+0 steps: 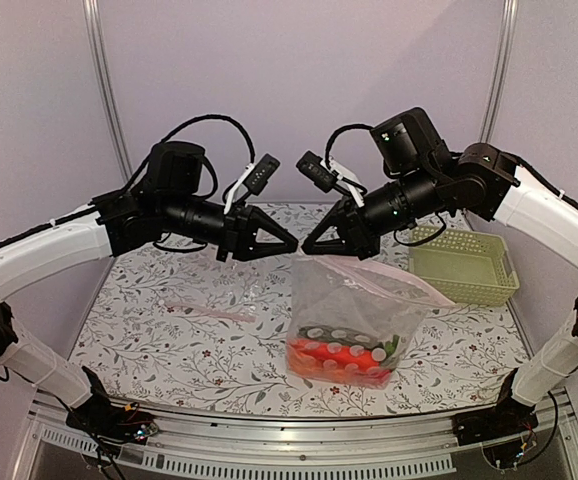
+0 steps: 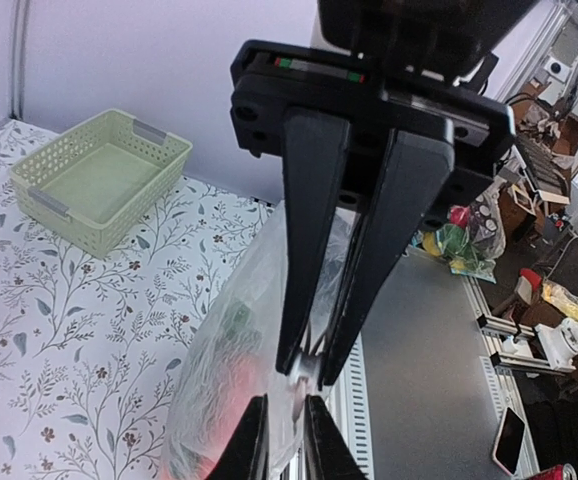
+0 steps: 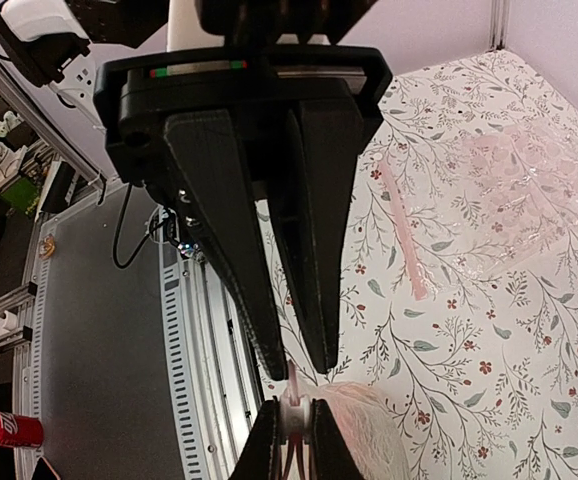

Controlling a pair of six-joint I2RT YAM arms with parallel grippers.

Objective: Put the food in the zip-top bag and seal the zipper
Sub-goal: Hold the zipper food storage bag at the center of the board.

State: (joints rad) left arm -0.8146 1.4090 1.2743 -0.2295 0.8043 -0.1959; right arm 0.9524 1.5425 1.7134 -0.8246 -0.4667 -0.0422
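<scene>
The zip-top bag (image 1: 354, 300) hangs upright over the table's middle, held at its top left corner. The food (image 1: 341, 357), red, orange and a bit of green, lies in its bottom. The pinkish zipper strip (image 1: 389, 272) slopes down to the right. My right gripper (image 1: 309, 246) is shut on the white slider tab (image 3: 295, 415), which sits at the strip's left end. My left gripper (image 1: 291, 243) meets it tip to tip. In the left wrist view its fingers (image 2: 254, 445) stand close together with the bag's corner (image 2: 229, 380) between them.
A pale yellow-green lattice basket (image 1: 464, 265) stands at the back right of the table. A second flat clear bag with a pink strip (image 1: 209, 312) lies on the flowered table left of the hanging bag. A metal rail (image 1: 299, 440) runs along the near edge.
</scene>
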